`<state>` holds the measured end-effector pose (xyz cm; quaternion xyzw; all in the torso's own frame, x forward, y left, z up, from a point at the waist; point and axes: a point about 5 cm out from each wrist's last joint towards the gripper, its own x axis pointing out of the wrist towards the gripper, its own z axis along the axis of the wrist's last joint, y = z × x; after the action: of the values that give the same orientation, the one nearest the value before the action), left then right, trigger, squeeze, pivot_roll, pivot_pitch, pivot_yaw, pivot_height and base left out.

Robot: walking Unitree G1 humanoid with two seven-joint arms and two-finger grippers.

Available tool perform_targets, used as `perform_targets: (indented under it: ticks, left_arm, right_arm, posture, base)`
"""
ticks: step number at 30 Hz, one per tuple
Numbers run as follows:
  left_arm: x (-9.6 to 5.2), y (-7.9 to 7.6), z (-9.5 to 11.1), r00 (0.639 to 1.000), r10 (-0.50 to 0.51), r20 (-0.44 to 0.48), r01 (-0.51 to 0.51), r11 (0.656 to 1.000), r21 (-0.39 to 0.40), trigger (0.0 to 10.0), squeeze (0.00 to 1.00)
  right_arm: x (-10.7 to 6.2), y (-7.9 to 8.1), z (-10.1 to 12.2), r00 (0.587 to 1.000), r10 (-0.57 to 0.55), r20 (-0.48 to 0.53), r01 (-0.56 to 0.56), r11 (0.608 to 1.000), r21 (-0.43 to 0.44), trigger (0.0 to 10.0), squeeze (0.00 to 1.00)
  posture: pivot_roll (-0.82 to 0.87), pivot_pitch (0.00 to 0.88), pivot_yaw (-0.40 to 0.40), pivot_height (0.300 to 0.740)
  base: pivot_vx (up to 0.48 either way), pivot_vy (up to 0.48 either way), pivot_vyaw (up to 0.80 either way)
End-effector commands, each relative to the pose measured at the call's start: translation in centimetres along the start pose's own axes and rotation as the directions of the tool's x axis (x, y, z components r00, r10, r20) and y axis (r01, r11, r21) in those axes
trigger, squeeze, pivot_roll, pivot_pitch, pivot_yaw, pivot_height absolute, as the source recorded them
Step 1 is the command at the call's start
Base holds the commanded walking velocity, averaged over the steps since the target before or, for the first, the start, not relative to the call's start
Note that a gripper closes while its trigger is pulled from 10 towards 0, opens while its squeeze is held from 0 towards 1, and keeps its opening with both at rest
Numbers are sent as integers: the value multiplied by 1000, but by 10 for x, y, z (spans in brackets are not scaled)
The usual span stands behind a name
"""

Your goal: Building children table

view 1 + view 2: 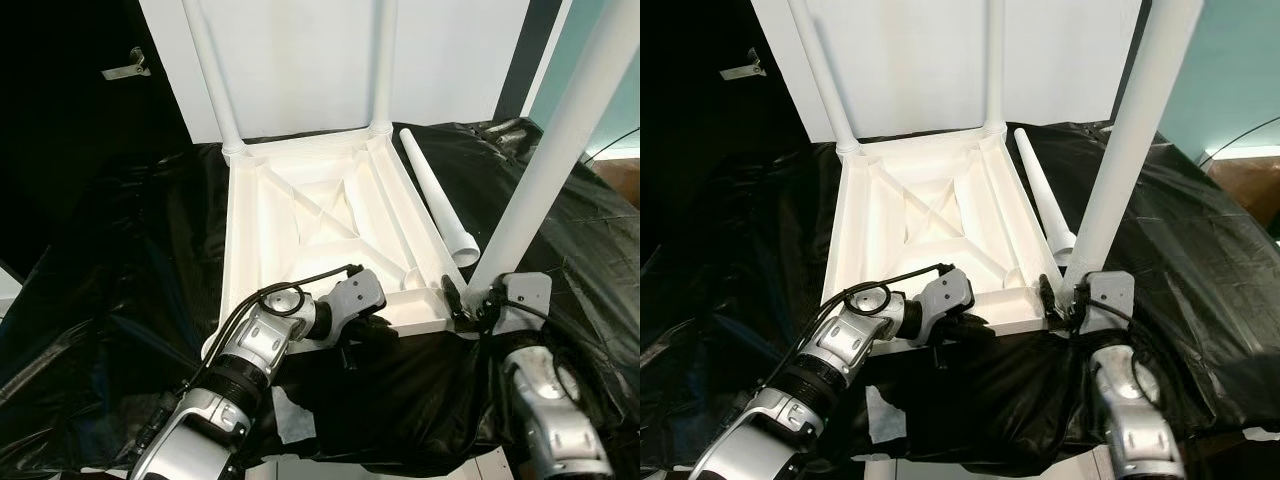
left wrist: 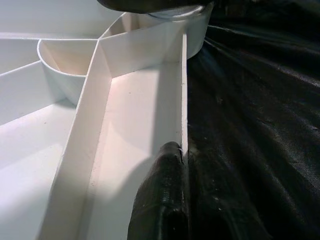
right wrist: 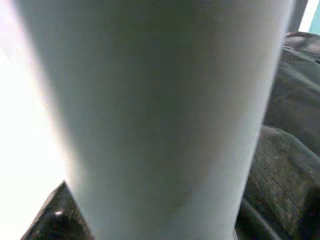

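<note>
Inverted tabletop [image 1: 320, 215] on black sheet [image 1: 120, 300], near rim pinched by left gripper [image 1: 360, 335] as brace; right gripper [image 1: 1065, 295] clamped around third leg [image 1: 1120, 150] at near-right corner socket; fourth leg [image 1: 435, 195] loose alongside.

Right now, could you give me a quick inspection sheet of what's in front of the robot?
Surface: black plastic sheet, crinkled.
Job's things: white upside-down table top, ribbed underside up; two far legs upright in its corners; third leg standing at the near right corner; loose leg lying beside the top.
Clutter: white scrap on the sheet.
Hands: left hand at the top's near rim, fingers pinching it; right hand around the third leg's base.
Cables: black cable looped over the left wrist.
Surroundings: white panel behind; teal wall on the right.
</note>
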<state>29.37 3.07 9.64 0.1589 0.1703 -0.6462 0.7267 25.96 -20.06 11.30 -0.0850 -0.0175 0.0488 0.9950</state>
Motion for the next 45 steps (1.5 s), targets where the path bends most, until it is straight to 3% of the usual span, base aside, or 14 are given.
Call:
perform_targets:
  ticks: [1, 2, 5, 7, 9, 10, 12, 13, 24, 28, 31, 34, 39, 45]
  left_arm:
    - [7, -22, -55, 996, -39, -79, 20, 972, -234, 10000, 0]
    - [7, -22, -55, 996, -39, -79, 20, 972, -234, 10000, 0]
    - [6, -21, -56, 996, -37, -80, 17, 971, -237, 10000, 0]
    - [6, -21, -56, 996, -37, -80, 17, 971, -237, 10000, 0]
    - [7, -22, -55, 996, -37, -77, 17, 971, -238, 10000, 0]
    - [6, -21, -55, 996, -36, -77, 17, 971, -238, 10000, 0]
    - [6, -21, -55, 996, -36, -77, 17, 971, -238, 10000, 0]
    - [6, -21, -55, 996, -35, -78, 16, 971, -237, 10000, 0]
    - [5, -20, -56, 996, -39, -84, 18, 972, -233, 10000, 0]
    - [6, -20, -55, 996, -41, -82, 21, 973, -232, 10000, 0]
    - [7, -21, -55, 996, -42, -81, 22, 972, -232, 10000, 0]
    - [7, -21, -56, 996, -41, -81, 21, 972, -233, 10000, 0]
    - [8, -22, -56, 996, -42, -80, 22, 972, -234, 10000, 0]
    - [10, -23, -56, 996, -42, -75, 23, 971, -239, 10000, 0]
  right_arm:
    - [2, -4, 3, 996, 92, -10, -92, 996, 15, 10000, 0]
    - [2, -4, 3, 996, 92, -10, -92, 996, 15, 10000, 0]
    - [-1, 3, 4, 942, 333, -35, -334, 942, -28, 10000, 0]
    - [-1, 3, 4, 942, 333, -35, -334, 942, -28, 10000, 0]
    - [1, 1, 7, 889, 454, -60, -458, 883, -99, 10000, 0]
    - [2, -1, 7, 881, 468, -67, -473, 874, -108, 5255, 0]
    - [2, -2, 7, 876, 478, -72, -483, 868, -112, 5255, 0]
    - [3, -3, 7, 866, 494, -78, -500, 859, -111, 0, 0]
    - [-4, -10, 2, 792, 590, -156, -599, 801, -14, 0, 0]
    - [-5, -7, -1, 816, 561, -139, -566, 824, 5, 0, 0]
    - [2, -7, 0, 946, 320, -43, -319, 947, 33, 0, 0]
    - [0, -2, -1, 984, 180, -6, -180, 982, 57, 0, 0]
    - [-5, 10, -3, 993, 120, 3, -120, 990, 75, 0, 0]
    - [-4, 32, -7, 993, -119, -15, 120, 982, 144, 0, 0]
  posture:
    - [-133, 28, 9, 740]
    - [-133, 28, 9, 740]
    - [-132, 32, 12, 740]
    - [-132, 32, 12, 740]
    - [-130, 31, 16, 740]
    - [-131, 30, 18, 740]
    - [-131, 30, 18, 740]
    - [-130, 30, 20, 740]
    - [-137, 32, 30, 740]
    - [-138, 33, 30, 740]
    - [-137, 32, 28, 740]
    - [-136, 32, 26, 740]
    - [-133, 33, 24, 740]
    - [-126, 33, 20, 740]
  base:
    - [0, 0, 0]
    - [0, 0, 0]
    - [0, 0, 0]
    - [0, 0, 0]
    - [0, 0, 0]
    - [0, 0, 0]
    - [0, 0, 0]
    - [0, 0, 0]
    - [0, 0, 0]
    - [0, 0, 0]
    - [0, 0, 0]
    - [0, 0, 0]
    - [0, 0, 0]
    - [0, 0, 0]
